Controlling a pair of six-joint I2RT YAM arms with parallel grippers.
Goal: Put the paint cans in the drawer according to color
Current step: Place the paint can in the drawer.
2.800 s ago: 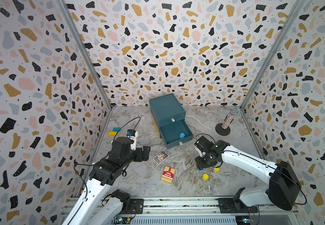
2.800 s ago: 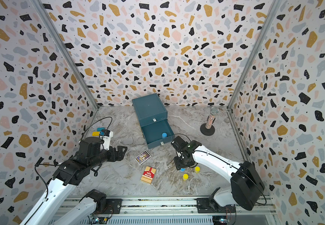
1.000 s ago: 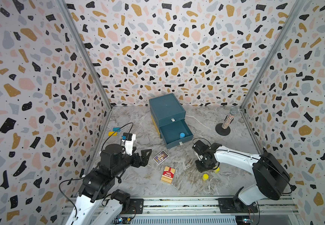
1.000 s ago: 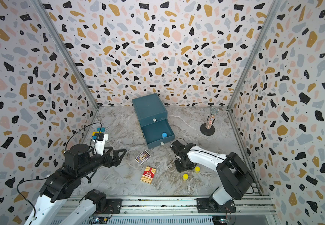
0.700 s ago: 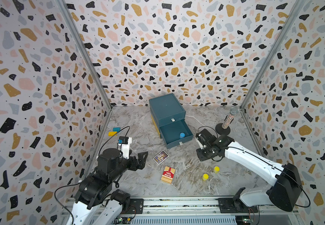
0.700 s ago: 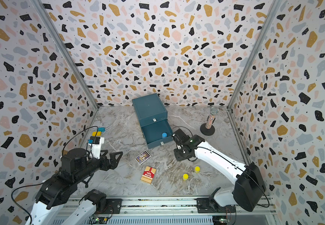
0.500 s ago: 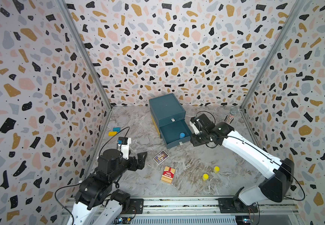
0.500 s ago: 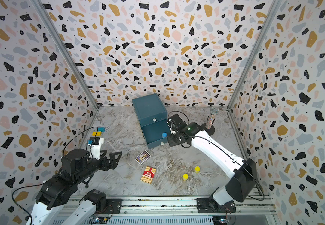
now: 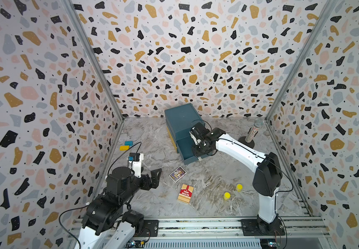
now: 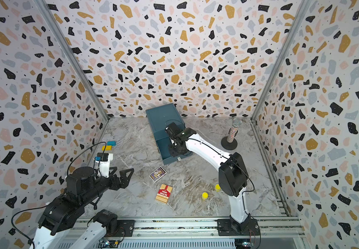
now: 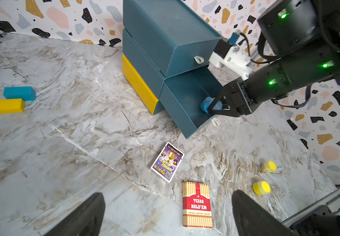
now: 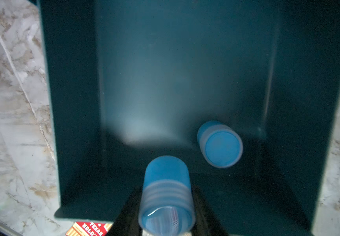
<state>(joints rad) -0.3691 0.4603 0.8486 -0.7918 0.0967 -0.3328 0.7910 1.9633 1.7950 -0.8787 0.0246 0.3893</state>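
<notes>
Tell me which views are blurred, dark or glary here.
Right wrist view: the held light blue paint can is soft, too near the lens; the open drawer is dim inside but for one pale patch on its floor. Left wrist view: sharp, the Texas Hold'em card box reads clearly. Both top views: even light, soft shadows, no glare.

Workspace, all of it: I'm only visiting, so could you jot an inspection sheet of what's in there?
Surface: marbled tabletop.
Job's things: teal drawer unit with one open drawer; one blue can lying inside; two yellow cans on the tabletop; no orange ones seen.
Clutter: two card boxes, blue block, yellow block, microphone on a stand.
Grippers: right gripper shut on a second blue can over the open drawer; left gripper open, empty.
Cables: black cable loops at both wrists.
Surroundings: terrazzo-print walls, metal rail in front.
</notes>
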